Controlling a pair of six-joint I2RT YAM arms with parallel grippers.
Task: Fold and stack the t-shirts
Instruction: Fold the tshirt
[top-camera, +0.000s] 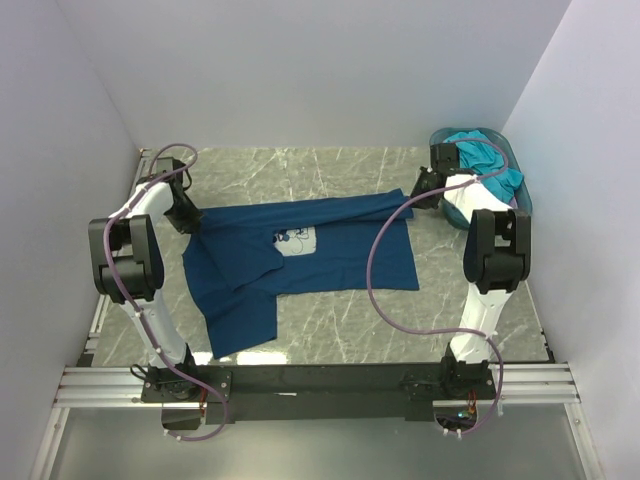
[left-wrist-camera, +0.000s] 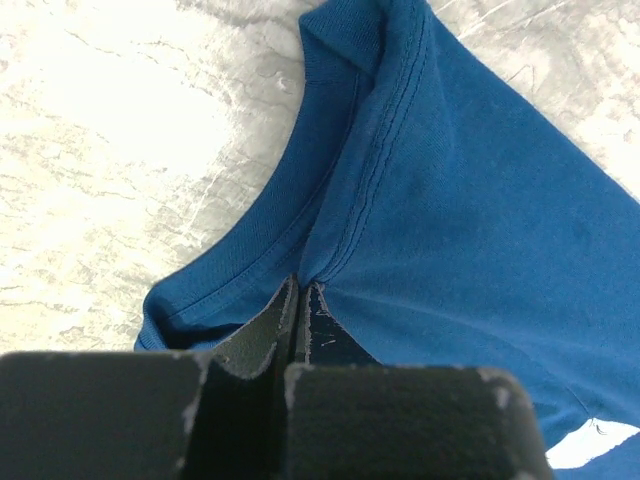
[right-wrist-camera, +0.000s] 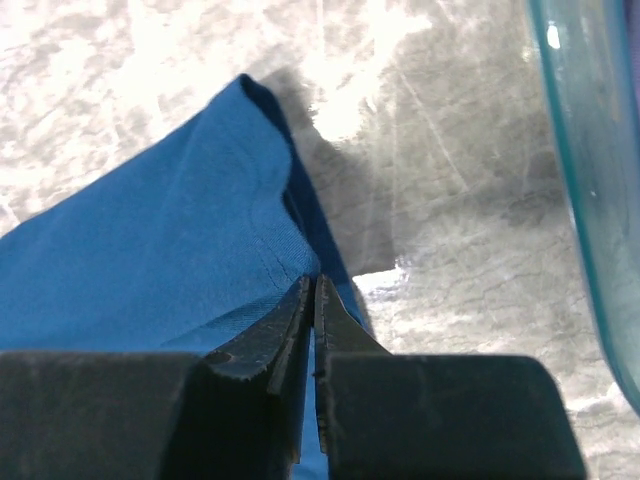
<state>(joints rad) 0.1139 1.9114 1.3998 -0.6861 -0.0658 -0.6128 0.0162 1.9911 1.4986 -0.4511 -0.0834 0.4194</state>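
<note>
A dark navy t-shirt (top-camera: 330, 255) with a small white chest print (top-camera: 297, 240) lies spread on the marble table, one sleeve reaching toward the front. My left gripper (top-camera: 190, 222) is shut on the cloth at the shirt's left end. In the left wrist view it (left-wrist-camera: 302, 285) pinches the fabric where the collar seam (left-wrist-camera: 380, 150) meets the shoulder. At the far right corner my right gripper (top-camera: 418, 195) is also shut on the shirt, and the right wrist view shows it (right-wrist-camera: 312, 285) clamping the shirt's edge (right-wrist-camera: 150, 260). A turquoise t-shirt (top-camera: 485, 160) lies bunched in the basket.
The teal plastic basket (top-camera: 522, 195) stands at the back right against the wall, and its rim (right-wrist-camera: 590, 150) is close beside the right gripper. Grey walls enclose the table on the left, back and right. Purple cables loop off both arms.
</note>
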